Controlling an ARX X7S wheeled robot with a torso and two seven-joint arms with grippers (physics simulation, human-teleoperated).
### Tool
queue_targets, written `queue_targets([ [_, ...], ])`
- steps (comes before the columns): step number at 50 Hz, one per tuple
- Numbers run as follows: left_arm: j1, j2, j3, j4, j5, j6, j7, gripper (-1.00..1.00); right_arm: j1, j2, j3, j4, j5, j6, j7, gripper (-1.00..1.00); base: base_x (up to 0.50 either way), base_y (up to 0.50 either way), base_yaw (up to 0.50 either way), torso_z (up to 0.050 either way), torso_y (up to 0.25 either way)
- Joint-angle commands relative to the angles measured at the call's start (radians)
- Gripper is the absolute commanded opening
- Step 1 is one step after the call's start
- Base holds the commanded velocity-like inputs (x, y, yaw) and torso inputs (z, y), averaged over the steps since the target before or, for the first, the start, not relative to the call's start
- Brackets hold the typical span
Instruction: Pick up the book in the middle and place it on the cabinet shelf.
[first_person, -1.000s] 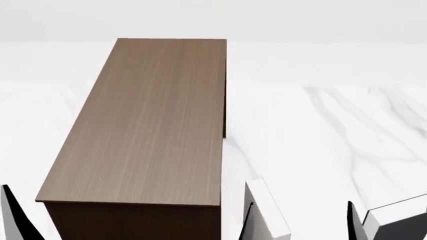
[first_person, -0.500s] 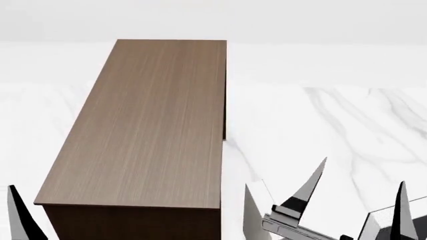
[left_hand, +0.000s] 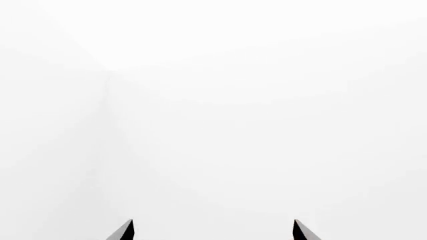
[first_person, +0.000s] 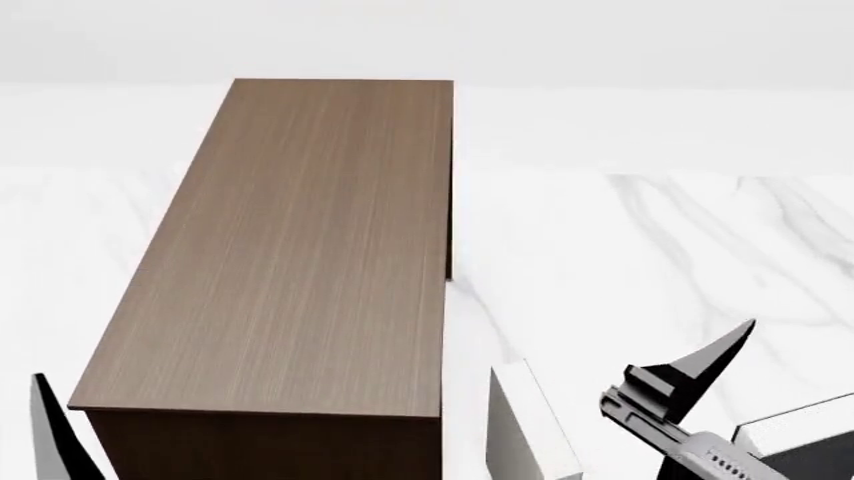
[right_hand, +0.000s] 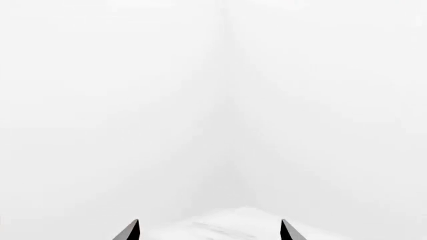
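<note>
head view first, and at the far left edge a dark finger of the left gripper (first_person: 54, 430) pokes up from the bottom of frame, just beside the cabinet's near corner. only that one finger shows here, but the left wrist view has two black fingertips (left_hand: 127, 231) spread wide apart with nothing but white haze between them, so that claw is released and holding nothing.

moving along, the cabinet shelf (first_person: 307, 240) takes up the left and centre, a long box running away from the robot, lighter brown flat top, darker front face at the bottom edge. it stands on the white marble floor (first_person: 641, 250), grey veins running off to the right.

just right of the cabinet's near corner, a pale off-white book (first_person: 527, 425) stands on edge, apart from the cabinet. next, the right gripper (first_person: 681, 395) rises from the lower right, one dark pointed finger tilted up and to the right above a silver body. the right wrist view shows its two tips wide apart, empty, facing white haze and a sliver of marble.

far right corner, the book (first_person: 801, 450), black cover with white pages, sits partly cut off by the frame, just beside the right gripper.
</note>
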Motion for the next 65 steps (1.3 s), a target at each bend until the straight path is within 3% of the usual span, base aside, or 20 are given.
queue_targets([
  [1, 0.0, 0.01, -0.012, -0.007, 0.004, 0.006, 0.02, 1.0, 0.055, -0.038, 0.037, 0.012, 0.0, 0.137, 0.091, 1.0, 0.0, 0.0, 0.0, 0.0, 0.0],
  [15, -0.002, 0.001, -0.001, -0.007, -0.005, -0.005, 0.019, 1.0, 0.111, -0.028, 0.039, 0.04, 0.114, 0.236, 0.2, 1.0, 0.0, 0.0, 0.0, 0.0, 0.0],
  [41, -0.003, -0.014, 0.017, -0.013, -0.01, -0.01, 0.012, 1.0, 0.196, -0.017, 0.035, 0.149, 0.303, 0.325, 0.256, 1.0, 0.0, 0.0, 0.0, 0.0, 0.0],
  [65, -0.006, -0.026, 0.029, -0.017, -0.012, -0.01, 0.001, 1.0, 0.185, 0.006, -0.007, 0.212, 0.373, 0.303, 0.265, 1.0, 0.0, 0.0, 0.0, 0.0, 0.0],
])
